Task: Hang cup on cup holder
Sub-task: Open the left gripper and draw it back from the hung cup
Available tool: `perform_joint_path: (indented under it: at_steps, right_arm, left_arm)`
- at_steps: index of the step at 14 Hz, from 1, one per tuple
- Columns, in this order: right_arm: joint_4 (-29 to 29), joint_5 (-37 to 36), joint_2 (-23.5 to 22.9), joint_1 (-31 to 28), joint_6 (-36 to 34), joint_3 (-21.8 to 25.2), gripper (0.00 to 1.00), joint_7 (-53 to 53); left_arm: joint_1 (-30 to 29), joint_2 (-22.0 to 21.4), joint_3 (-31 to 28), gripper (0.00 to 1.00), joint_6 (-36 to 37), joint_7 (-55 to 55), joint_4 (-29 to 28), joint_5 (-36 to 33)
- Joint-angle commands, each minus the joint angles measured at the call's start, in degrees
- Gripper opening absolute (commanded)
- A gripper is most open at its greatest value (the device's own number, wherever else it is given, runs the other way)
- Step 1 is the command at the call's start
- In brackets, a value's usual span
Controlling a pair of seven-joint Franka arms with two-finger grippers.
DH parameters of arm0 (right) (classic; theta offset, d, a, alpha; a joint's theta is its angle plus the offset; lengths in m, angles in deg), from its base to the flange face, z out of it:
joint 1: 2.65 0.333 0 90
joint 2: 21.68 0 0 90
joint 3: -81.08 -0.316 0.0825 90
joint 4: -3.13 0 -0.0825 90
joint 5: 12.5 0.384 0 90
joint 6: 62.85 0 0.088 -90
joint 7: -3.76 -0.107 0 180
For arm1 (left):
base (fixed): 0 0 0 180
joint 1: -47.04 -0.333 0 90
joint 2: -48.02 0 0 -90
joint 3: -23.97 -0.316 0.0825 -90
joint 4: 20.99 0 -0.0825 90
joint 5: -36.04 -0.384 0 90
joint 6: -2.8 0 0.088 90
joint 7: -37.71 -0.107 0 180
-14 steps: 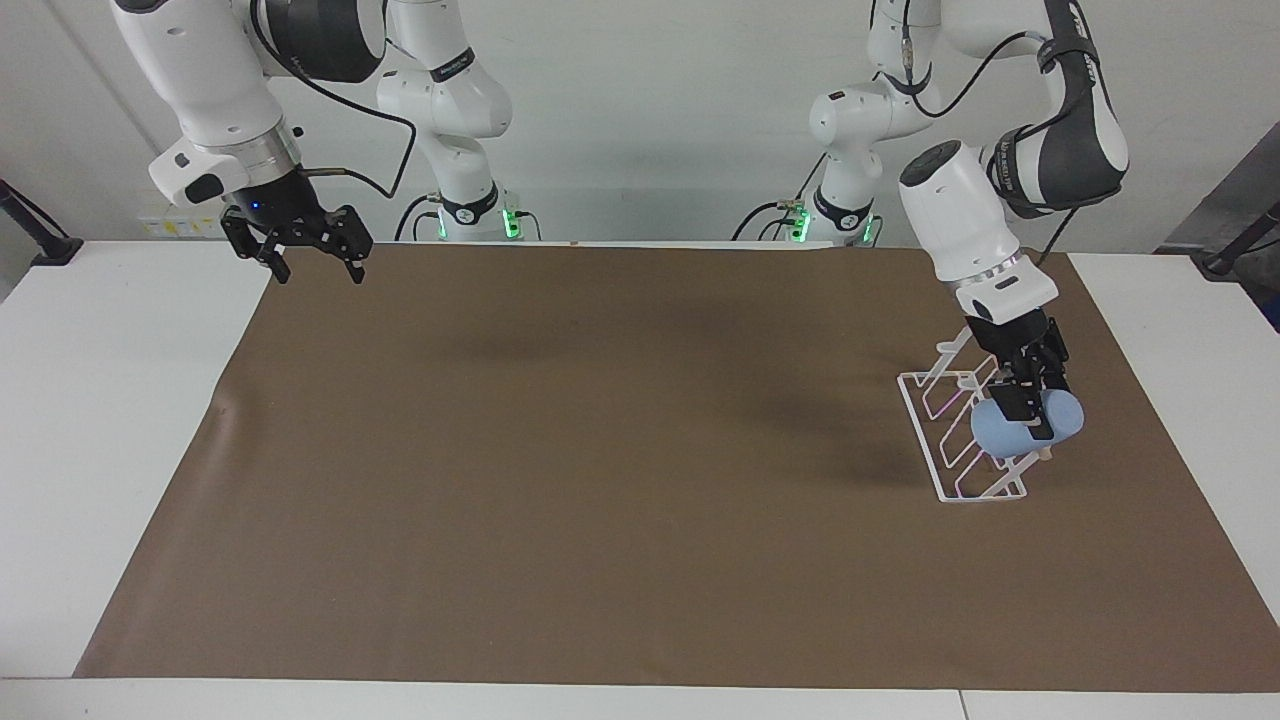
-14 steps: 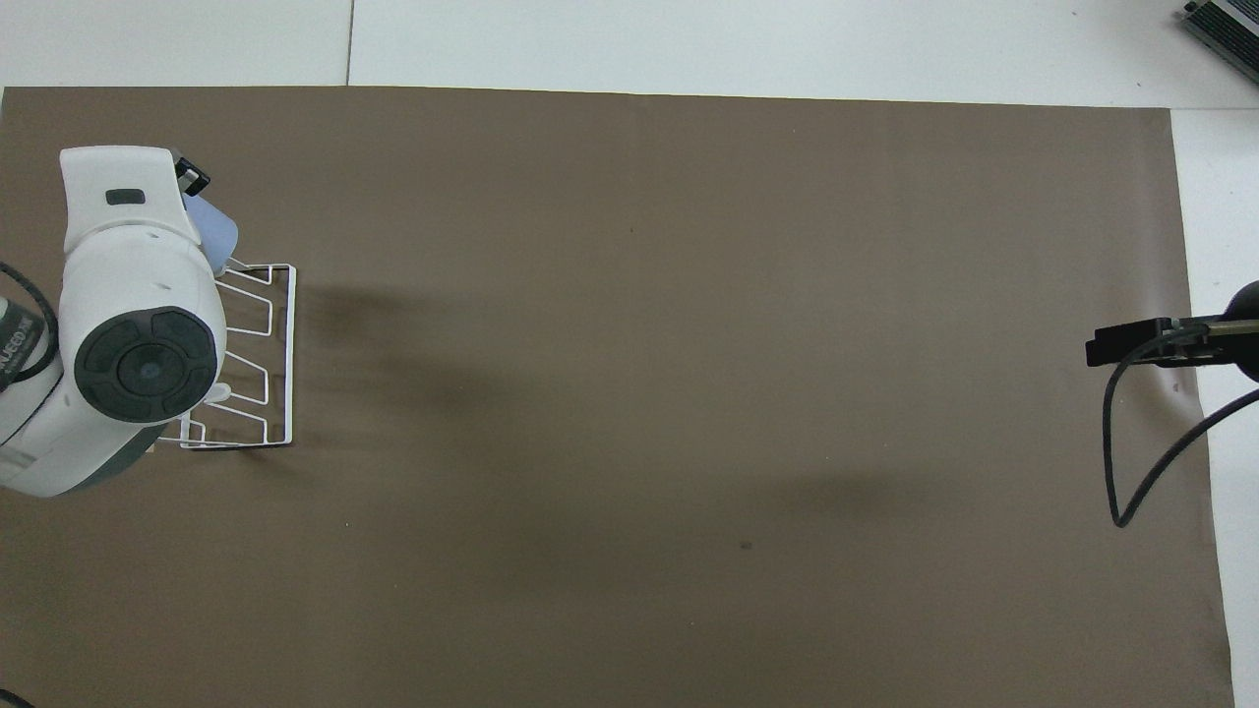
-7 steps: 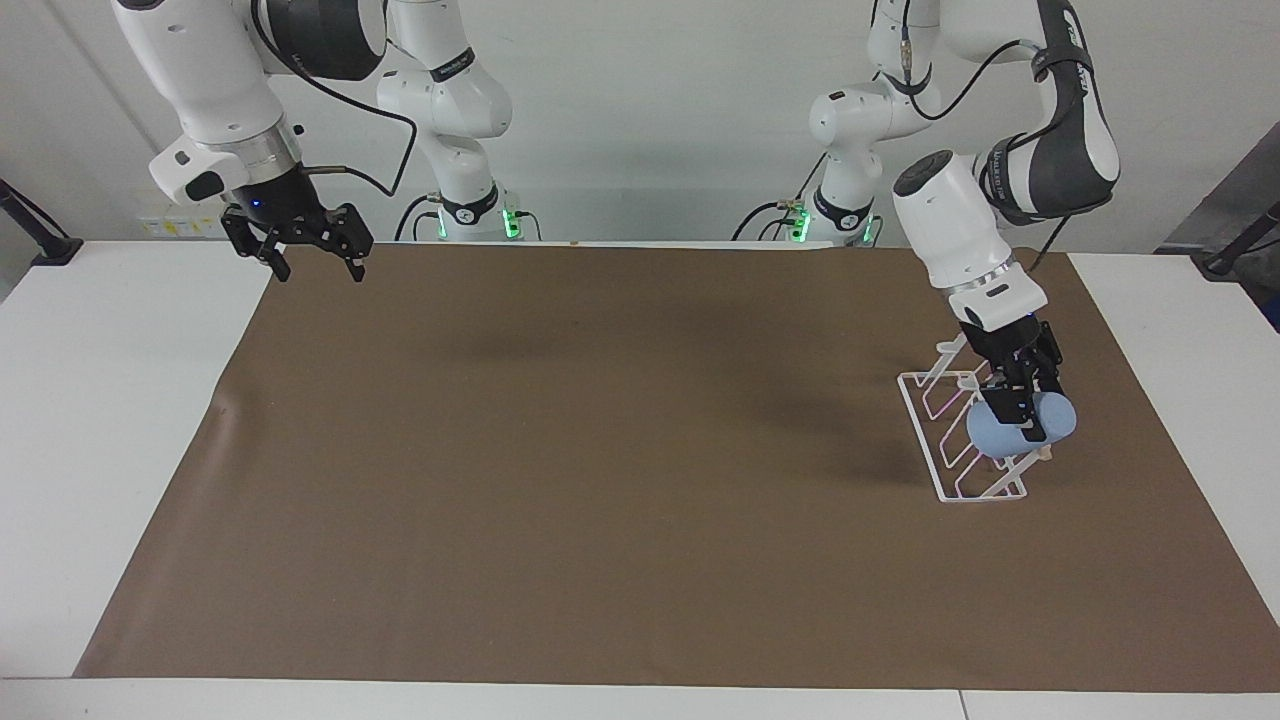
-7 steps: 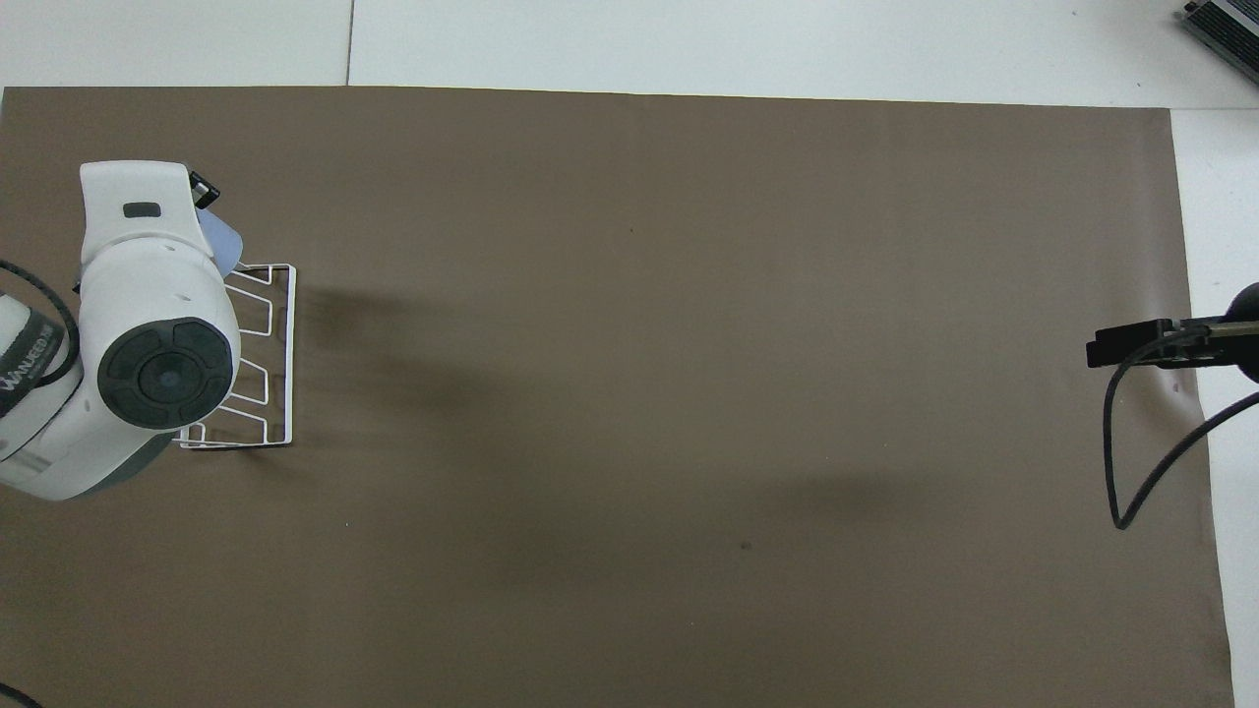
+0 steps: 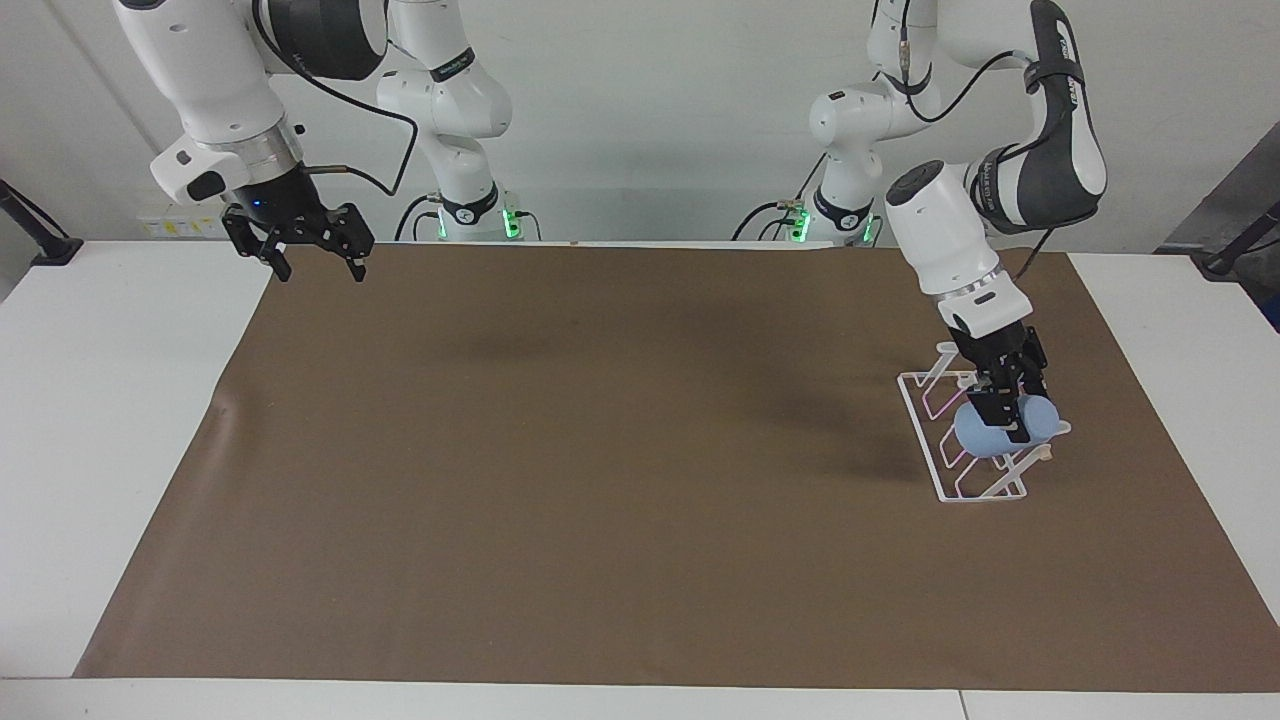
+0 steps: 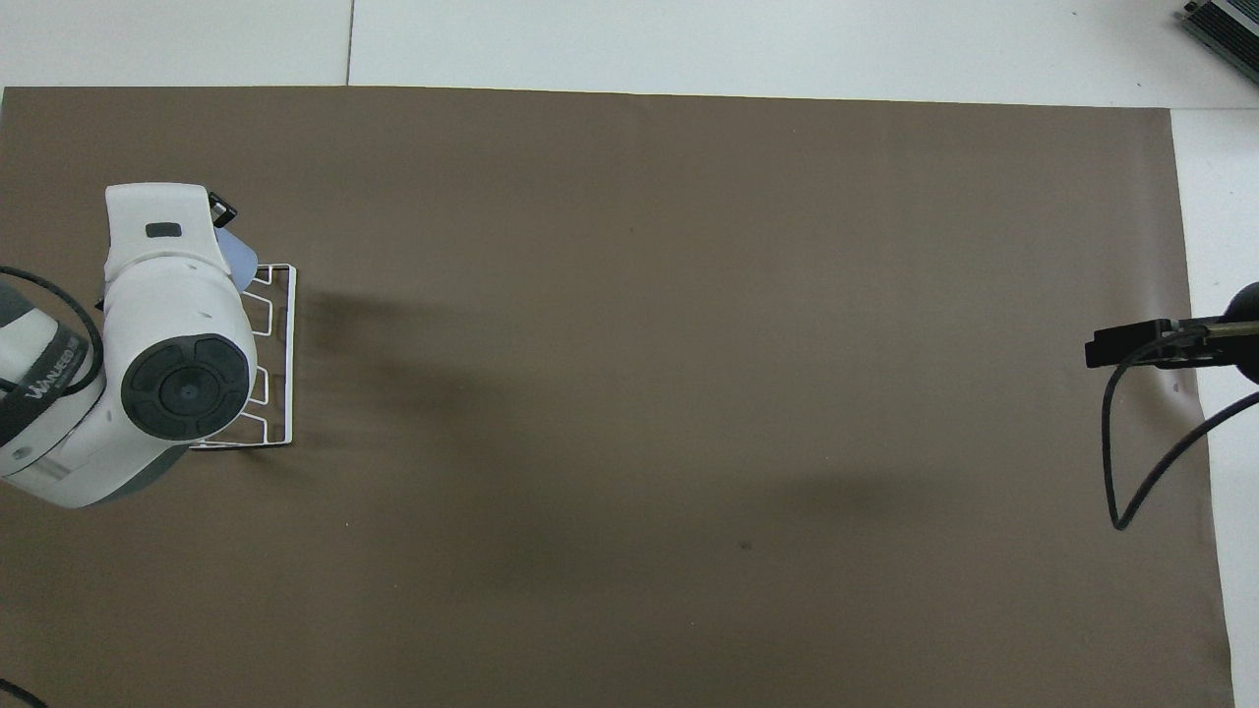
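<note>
The light-blue cup (image 5: pixel 978 435) lies on its side in my left gripper (image 5: pixel 1006 418), which is shut on it. It hangs low over the end of the white wire cup holder (image 5: pixel 935 455) that lies farthest from the robots, in among the slanted prongs. I cannot tell whether a prong is inside the cup. From overhead only a sliver of the cup (image 6: pixel 242 262) shows beside the arm's wrist, which hides much of the cup holder (image 6: pixel 289 366). My right gripper (image 5: pixel 315 262) waits open and empty above the mat's edge at the right arm's end.
A brown mat (image 5: pixel 600 450) covers most of the white table (image 5: pixel 110 420). The cup holder stands on it toward the left arm's end. A black cable (image 6: pixel 1131 472) loops down from the right arm.
My left gripper has carried the cup lower and toward the table's middle, in over the cup holder's prongs. The right arm has not moved.
</note>
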Motion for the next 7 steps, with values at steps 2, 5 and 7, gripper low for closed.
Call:
perform_joint_path:
  at_steps: [2, 5, 7]
  right_arm:
    - [1.02, -0.44, 1.25, -0.82, -0.18, -0.70, 1.00, 0.57]
    - [1.02, -0.44, 1.25, -0.82, -0.18, -0.70, 1.00, 0.57]
    - [1.02, -0.44, 1.25, -0.82, -0.18, -0.70, 1.00, 0.57]
  left_arm:
    - [-0.65, -1.56, 0.22, 0.83, -2.50, 1.28, -2.06, -1.54]
    - [-0.65, -1.04, 0.22, 1.00, -3.73, 0.94, -1.71, -1.37]
    - [-0.65, -0.86, 0.22, 1.00, -4.18, 0.50, -1.19, -1.28]
